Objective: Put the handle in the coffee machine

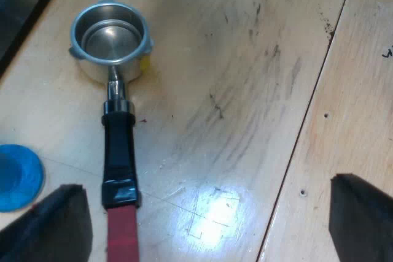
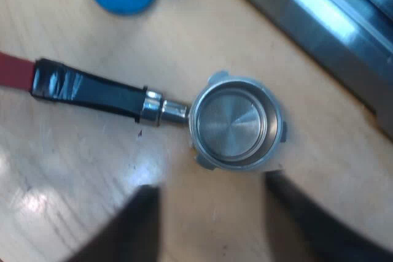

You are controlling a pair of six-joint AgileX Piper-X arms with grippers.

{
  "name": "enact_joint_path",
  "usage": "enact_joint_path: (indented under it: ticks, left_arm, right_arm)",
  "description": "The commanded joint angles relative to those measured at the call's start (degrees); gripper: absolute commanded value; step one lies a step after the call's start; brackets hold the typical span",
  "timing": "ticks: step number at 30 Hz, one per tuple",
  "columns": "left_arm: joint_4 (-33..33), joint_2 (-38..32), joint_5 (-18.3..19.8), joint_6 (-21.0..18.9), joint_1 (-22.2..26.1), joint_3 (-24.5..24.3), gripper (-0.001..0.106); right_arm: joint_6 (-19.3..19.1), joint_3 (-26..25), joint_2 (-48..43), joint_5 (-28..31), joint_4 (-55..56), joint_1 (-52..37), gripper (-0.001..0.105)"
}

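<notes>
- Holder [image 1: 116,121] lies loose on worktop [image 1: 245,90], empty basket facing up and nearest the machine [image 2: 331,23]; not locked in yet.
- Left tool [image 1: 209,225]: fingers wide apart, holding nothing, near the holder's red end [image 1: 123,234], likely set to grab.
- Right tool [image 2: 215,225]: spread too, empty, just by the basket.
- Blue tamper [image 1: 15,176] sits beside the handle, not touching.

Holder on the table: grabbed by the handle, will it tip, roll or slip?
Probably rigid: the holder looks like solid metal plus a hard handle. Likely head-heavy, since the thick steel cup sits at one end; a grasp near the red end may let it droop. Unlikely to roll: the cup rests open side up on the table.
</notes>
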Motion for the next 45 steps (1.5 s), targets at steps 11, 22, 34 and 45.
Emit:
enact_joint_path:
  ticks: [11,22,34,45]
  left_arm:
    - [-6.89,0.06,-0.56,0.15,-0.25,-0.03,0.08]
    - [-10.48,0.06,-0.82,-0.03,-0.25,-0.03,0.08]
    - [-10.48,0.06,-0.95,-1.49,-0.25,-0.03,0.08]
    - [-8.05,0.06,-0.95,-1.8,-0.25,-0.03,0.08]
  right_arm:
    - [2.34,-1.03,-0.21,-6.38,0.88,-10.34,0.076]
    - [2.06,-1.03,4.57,-11.38,0.27,-17.25,0.075]
    - [-1.17,-2.9,11.09,-22.0,-2.06,-17.24,0.073]
    - [-2.92,-3.25,17.44,-23.21,-3.77,-17.24,0.086]
